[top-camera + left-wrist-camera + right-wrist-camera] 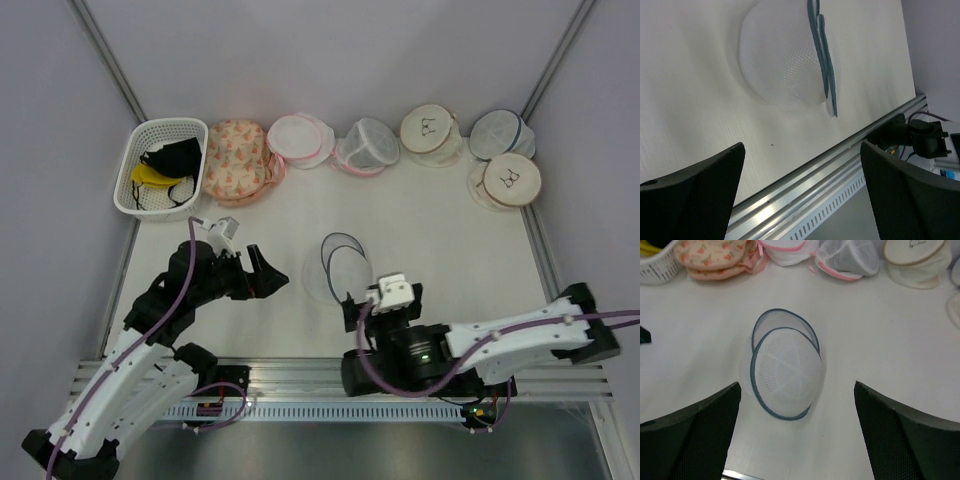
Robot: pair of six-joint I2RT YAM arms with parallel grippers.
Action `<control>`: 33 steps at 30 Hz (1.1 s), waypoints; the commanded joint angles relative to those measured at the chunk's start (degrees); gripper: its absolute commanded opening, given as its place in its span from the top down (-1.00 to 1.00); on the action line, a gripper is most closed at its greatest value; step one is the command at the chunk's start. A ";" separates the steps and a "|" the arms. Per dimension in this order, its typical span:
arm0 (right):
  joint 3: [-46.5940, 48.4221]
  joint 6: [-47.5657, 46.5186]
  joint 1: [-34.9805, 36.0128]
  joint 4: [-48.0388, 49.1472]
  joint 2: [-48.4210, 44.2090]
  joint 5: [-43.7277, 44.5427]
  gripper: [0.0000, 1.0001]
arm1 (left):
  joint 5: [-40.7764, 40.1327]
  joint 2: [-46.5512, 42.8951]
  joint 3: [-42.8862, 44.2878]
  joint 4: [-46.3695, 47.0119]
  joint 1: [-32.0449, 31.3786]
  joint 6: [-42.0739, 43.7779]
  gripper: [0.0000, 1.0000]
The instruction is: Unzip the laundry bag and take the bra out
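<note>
The laundry bag [338, 268] lies mid-table: white mesh with a dark blue zip rim, its lid flap parted so two blue rims show. It also shows in the left wrist view [785, 60] and the right wrist view [785, 370]. No bra shows in or near it. My left gripper [265, 272] is open and empty, a little to the left of the bag; its fingers [690, 195] frame the table's near edge. My right gripper [362, 312] is open and empty, just in front of the bag, with its fingers [910, 435] wide apart.
A white basket [160, 165] with black and yellow garments stands at the back left. Beside it along the back lie a pink floral case [237, 160], pink-trimmed white bags [300, 140], beige round bags [430, 130] and a blue-trimmed bag [500, 132]. An aluminium rail [300, 375] runs along the near edge.
</note>
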 commanded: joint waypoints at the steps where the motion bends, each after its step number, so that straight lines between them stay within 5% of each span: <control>1: -7.62 -17.01 -0.16 21.60 -17.48 -7.18 -0.96 | 7.45 4.64 0.80 7.54 -1.19 3.05 -0.99; 3: -15.54 -24.66 -1.30 30.64 -27.92 -15.24 -0.96 | 7.46 7.28 0.80 10.26 -2.76 4.10 -0.99; 6: -19.95 -23.90 -4.11 31.12 -32.11 -19.75 -0.96 | 7.29 10.88 0.63 14.13 -5.40 4.72 -0.99; 12: -19.52 -19.61 -11.41 26.73 -25.18 -24.52 -0.94 | 1.67 16.42 0.72 19.92 -10.85 4.46 -0.99; 18: -24.52 -17.93 -17.47 31.11 -29.20 -28.73 -0.86 | -5.70 24.68 5.37 21.26 -17.80 10.16 -0.99; 33: -28.39 -14.93 -18.71 30.93 -31.06 -32.60 -0.96 | -16.01 34.89 5.73 24.77 -21.50 12.81 -0.99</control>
